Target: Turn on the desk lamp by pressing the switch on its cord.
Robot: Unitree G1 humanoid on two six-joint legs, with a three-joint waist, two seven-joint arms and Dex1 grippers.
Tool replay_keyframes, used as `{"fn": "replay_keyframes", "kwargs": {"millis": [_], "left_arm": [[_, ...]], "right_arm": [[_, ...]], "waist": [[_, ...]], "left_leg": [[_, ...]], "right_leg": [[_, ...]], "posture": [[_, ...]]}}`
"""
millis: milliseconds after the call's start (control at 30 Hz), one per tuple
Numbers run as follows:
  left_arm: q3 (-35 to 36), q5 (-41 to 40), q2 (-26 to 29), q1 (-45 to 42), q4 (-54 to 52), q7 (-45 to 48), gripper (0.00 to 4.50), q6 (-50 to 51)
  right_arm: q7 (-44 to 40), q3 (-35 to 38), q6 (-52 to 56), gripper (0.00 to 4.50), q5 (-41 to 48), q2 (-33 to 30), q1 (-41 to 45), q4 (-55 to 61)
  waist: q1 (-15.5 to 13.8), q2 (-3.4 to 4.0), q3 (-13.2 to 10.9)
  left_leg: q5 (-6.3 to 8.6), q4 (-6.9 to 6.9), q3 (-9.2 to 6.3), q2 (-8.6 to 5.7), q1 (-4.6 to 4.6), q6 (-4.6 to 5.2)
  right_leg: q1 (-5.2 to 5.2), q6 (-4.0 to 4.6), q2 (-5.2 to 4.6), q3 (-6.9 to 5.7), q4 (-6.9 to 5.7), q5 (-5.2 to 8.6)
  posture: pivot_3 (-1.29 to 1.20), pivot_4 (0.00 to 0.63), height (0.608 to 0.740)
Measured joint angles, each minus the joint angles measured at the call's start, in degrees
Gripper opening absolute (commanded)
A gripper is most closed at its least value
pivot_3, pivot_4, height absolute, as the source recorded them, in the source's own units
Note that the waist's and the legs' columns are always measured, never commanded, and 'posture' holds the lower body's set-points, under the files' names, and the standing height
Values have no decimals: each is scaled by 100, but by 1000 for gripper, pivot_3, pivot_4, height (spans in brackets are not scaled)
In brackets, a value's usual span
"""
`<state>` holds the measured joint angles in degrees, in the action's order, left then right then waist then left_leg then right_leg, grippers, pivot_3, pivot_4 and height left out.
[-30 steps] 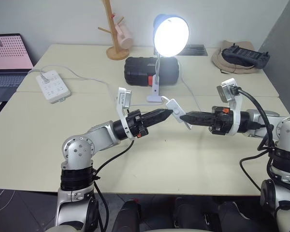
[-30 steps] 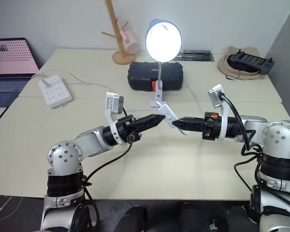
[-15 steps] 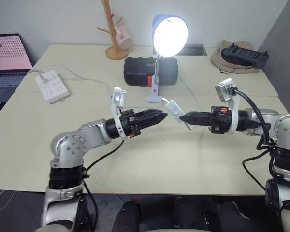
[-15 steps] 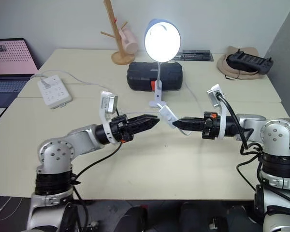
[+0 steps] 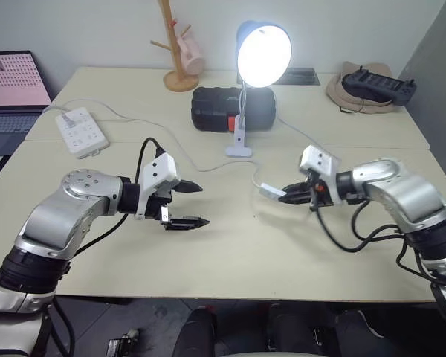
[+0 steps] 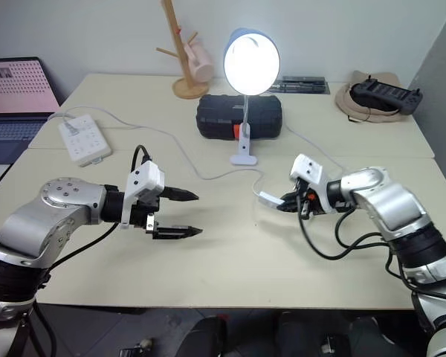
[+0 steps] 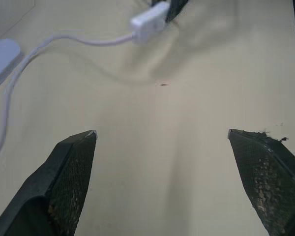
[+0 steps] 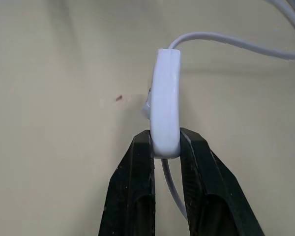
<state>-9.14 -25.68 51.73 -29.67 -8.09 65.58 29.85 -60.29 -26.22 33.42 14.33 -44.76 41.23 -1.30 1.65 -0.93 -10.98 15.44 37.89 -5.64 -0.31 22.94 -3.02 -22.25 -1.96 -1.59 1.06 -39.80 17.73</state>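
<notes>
The small white oblong plastic inline switch (image 8: 165, 101) is light, rigid and smooth; I judge it slippery under hard black fingers, so the hold belongs across its two flat sides near one end, leaving the button face free; the thin white flexible cord (image 5: 221, 165) at each end is limp, offers no support and can tug the switch askew. My right hand (image 5: 284, 196) has its fingers closed on the lower end of the switch, holding it edge-up just above the pale beige table (image 5: 230, 253); that forearm reaches in low, angled toward the table centre. My left hand (image 5: 194, 205) is spread fully wide and holds nothing; it sits well apart from the switch, pointing across toward it. The desk lamp with blue dome shade, white bulb and white base (image 5: 262, 52) stands beyond, lit.
</notes>
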Motion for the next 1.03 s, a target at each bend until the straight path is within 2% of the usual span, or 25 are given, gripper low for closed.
{"fn": "replay_keyframes", "kwargs": {"millis": [100, 167, 433, 600, 667, 867, 1033], "left_arm": [[0, 111, -135, -69, 72, -30, 4460, -61], [0, 159, -156, -69, 88, -5, 4500, -57], [3, 236, -208, -68, 79, -12, 4500, -51], [4, 441, -220, -118, 296, -5, 4500, -149], [10, 446, -239, -208, 405, 24, 4500, -150], [103, 681, -112, -712, 1194, 307, 4500, -479], [143, 948, -17, -1040, 1829, 612, 4500, -894]], "right_arm": [[-98, -129, -321, 368, -367, 47, 0, -221], [-183, -145, -465, 1096, -537, 66, -3, -321], [-480, 81, -395, 2857, -600, 69, -150, -272], [-557, 610, 4, 4117, -362, -144, -389, 368], [-586, 867, 241, 4459, -154, -290, -501, 661], [-532, 2531, 976, 4459, 786, -835, -1269, 1888], [-289, 3306, 1437, 4459, 1271, -1028, -1844, 2563]], "waist": [[4, 0, 0], [13, 0, 0], [13, 0, 0], [10, 0, 0], [4, 1, -1], [-7, 1, -1], [12, 0, 0]], "left_leg": [[0, 1, -1, -1, 0, 0], [0, 0, -2, -1, -1, 0], [0, 3, -9, -1, -3, 0], [0, 3, -19, -1, -2, 1], [0, 4, -20, -2, -1, 1], [1, 2, -12, -5, -1, 1], [1, 4, 0, -6, -5, 2]], "right_leg": [[0, 0, -2, 0, -1, 0], [0, 0, -1, -2, -4, 0], [1, 0, -1, -1, -10, 0], [2, 0, -3, -4, -9, 0], [4, 0, -3, -7, -10, 0], [5, 1, -1, -11, -9, 0], [6, 0, 2, -4, -10, 0]], "posture": [[0, 150, 740], [0, 150, 740], [0, 150, 740], [0, 150, 740], [0, 150, 740], [0, 150, 740], [0, 150, 740]]}}
